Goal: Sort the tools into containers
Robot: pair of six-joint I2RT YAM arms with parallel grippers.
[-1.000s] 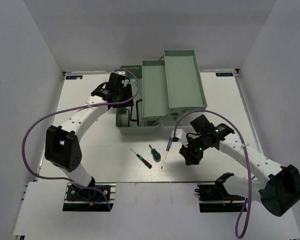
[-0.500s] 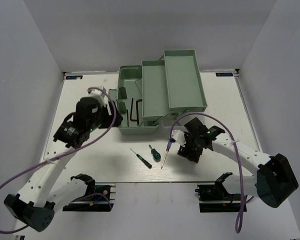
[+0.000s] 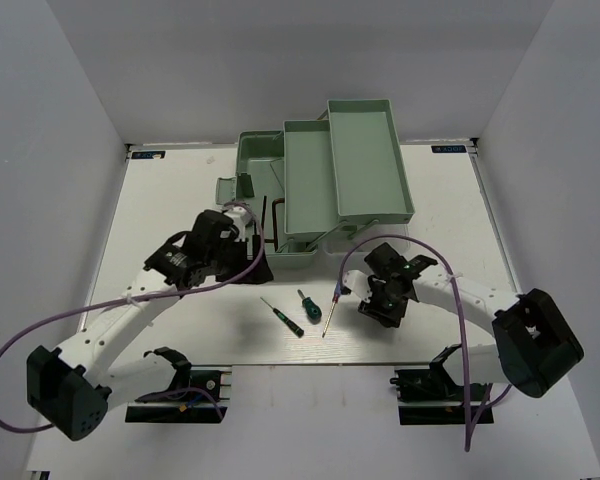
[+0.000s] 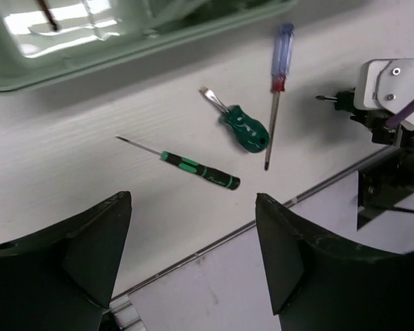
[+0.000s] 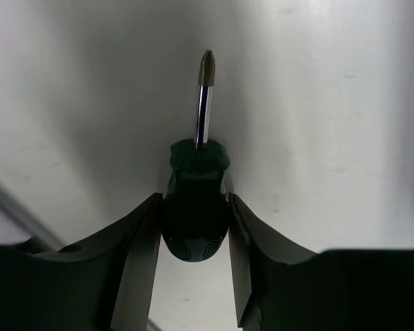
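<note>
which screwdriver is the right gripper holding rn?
The stubby green Phillips screwdriver, clamped in the right gripper. The flat-blade stubby, thin green one and blue-handled one lie loose on the table.

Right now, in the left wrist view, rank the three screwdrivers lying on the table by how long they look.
1. blue-handled screwdriver: longest, but only narrowly.
2. thin green-handled screwdriver: close behind.
3. stubby flat-blade screwdriver: clearly shortest.

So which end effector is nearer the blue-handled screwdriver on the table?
Right. The right end effector hangs just beside the blue-handled screwdriver, on its right; the left end effector is farther off to its left, by the toolbox.
</note>
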